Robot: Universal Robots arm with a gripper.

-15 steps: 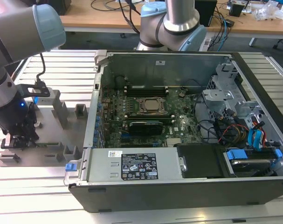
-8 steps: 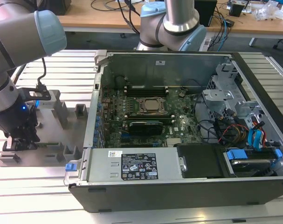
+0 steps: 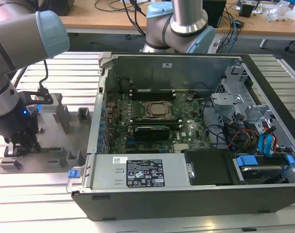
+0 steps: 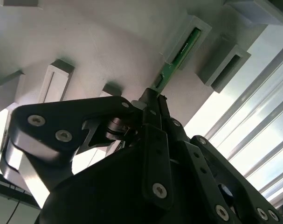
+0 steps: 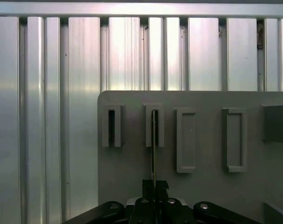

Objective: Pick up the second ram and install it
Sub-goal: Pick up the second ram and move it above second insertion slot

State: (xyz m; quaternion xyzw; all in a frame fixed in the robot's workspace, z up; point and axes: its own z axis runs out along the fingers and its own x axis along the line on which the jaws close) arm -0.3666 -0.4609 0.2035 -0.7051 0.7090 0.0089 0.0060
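The second ram is a thin green board, seen edge-on as a narrow strip in the first wrist view. Its far end sits in the slot of a grey holder block on the tray. My gripper is shut on the near end of the stick, the black fingers pinching it from both sides. In the exterior view the gripper is low over the grey tray, at the exterior view's left of the open computer case.
The open case holds the motherboard with the square CPU socket. Several other grey blocks stand on the tray. The tray lies on a ribbed aluminium table. A second arm's base stands behind the case.
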